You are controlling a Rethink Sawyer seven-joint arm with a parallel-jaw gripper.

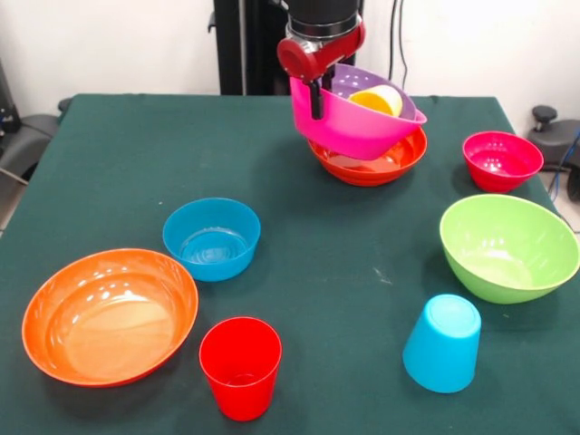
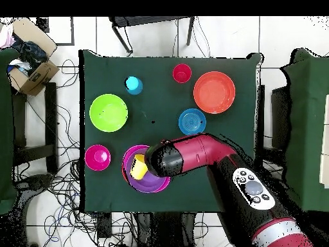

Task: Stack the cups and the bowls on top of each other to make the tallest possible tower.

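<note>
Tower (image 1: pixel 367 127) sits at the table's (image 1: pixel 136 154) far side in the front view: orange bowl (image 1: pixel 372 168) lowest, magenta bowl (image 1: pixel 349 127) above it and tilted, purple bowl (image 1: pixel 362 82) nested inside, yellow cup (image 1: pixel 376 100) lying on its side in the purple bowl. Gripper (image 1: pixel 316 101) clamps the magenta bowl's rim on the picture's left, one finger visible down the outer wall. Small crimson bowl (image 1: pixel 501 160) stands just right of the tower; lime green bowl (image 1: pixel 507 246) nearer the camera. Small blue bowl (image 1: pixel 211 237) sits mid-table, second orange bowl (image 1: pixel 109 315) front left. Red cup (image 1: pixel 240 367) upright beside it. Light blue cup (image 1: pixel 442 343) upside down, front right. Overhead: arm (image 2: pixel 205 154) covers part of the tower.
</note>
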